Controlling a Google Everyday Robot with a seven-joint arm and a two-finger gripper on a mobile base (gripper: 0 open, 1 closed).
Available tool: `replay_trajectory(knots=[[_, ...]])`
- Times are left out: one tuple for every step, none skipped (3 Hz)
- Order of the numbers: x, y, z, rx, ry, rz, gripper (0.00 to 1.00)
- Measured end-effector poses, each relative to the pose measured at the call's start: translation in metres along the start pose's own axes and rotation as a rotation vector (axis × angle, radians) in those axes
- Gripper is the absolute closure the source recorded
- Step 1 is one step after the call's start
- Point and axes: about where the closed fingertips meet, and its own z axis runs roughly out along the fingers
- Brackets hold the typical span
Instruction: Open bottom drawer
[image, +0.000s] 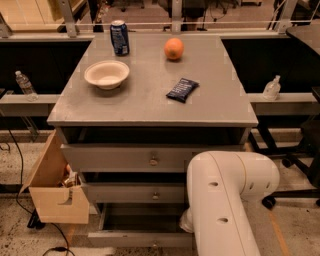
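The grey cabinet (150, 105) has three drawers. The bottom drawer (130, 238) stands pulled out towards me, its slim front panel low in the view and its dark inside showing above it. Its small knob (154, 245) sits at the lower edge of the view. The middle drawer (130, 192) and top drawer (120, 157) stick out less. My white arm (225, 200) fills the lower right and reaches down to the right end of the bottom drawer. The gripper is mostly hidden behind the arm there.
On the cabinet top are a white bowl (106, 74), a blue can (119, 37), an orange (174, 49) and a dark packet (182, 90). An open cardboard box (55, 195) stands against the cabinet's left side. A chair base (295, 160) is at right.
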Motion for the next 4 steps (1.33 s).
replay_trajectory(knots=[[0.006, 0.012, 0.0, -0.034, 0.01, 0.019, 1.0], [0.018, 0.031, -0.002, -0.09, 0.025, 0.059, 1.0], [0.017, 0.029, -0.001, -0.092, 0.025, 0.061, 1.0], [0.017, 0.028, -0.001, -0.092, 0.025, 0.061, 1.0]])
